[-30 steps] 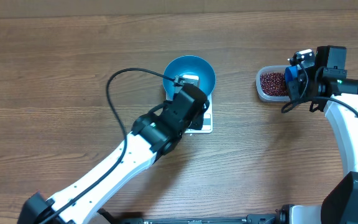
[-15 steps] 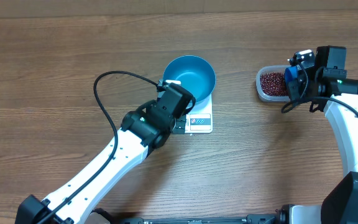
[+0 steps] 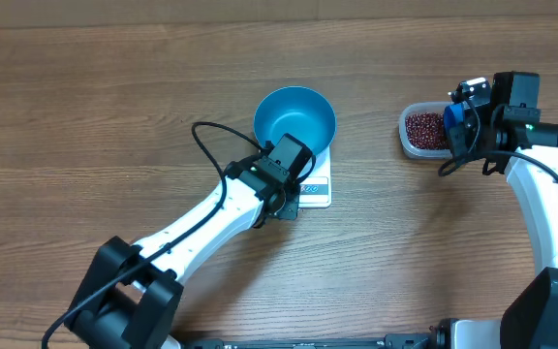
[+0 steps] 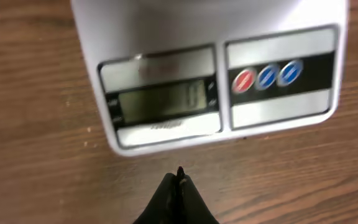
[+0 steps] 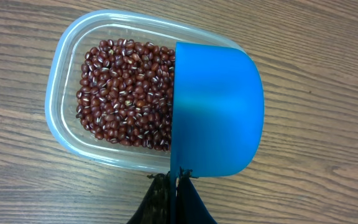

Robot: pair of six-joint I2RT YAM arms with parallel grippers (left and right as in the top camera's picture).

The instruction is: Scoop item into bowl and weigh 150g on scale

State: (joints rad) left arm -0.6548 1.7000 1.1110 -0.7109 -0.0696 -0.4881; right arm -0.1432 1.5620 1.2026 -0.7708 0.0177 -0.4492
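My clenched, empty left gripper [image 4: 179, 175] hovers by the scale [image 4: 166, 37], likely to zero the bowl [image 3: 294, 114]; right gripper [image 5: 178, 177] clamps the scoop [image 5: 216, 112] above the beans [image 5: 123, 93].

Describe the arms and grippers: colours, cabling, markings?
Both arms have white tube links with black joint housings: left arm, right arm. A black cable loops off the left wrist. The left gripper and right gripper have black fingers tapering to points. No markings legible.
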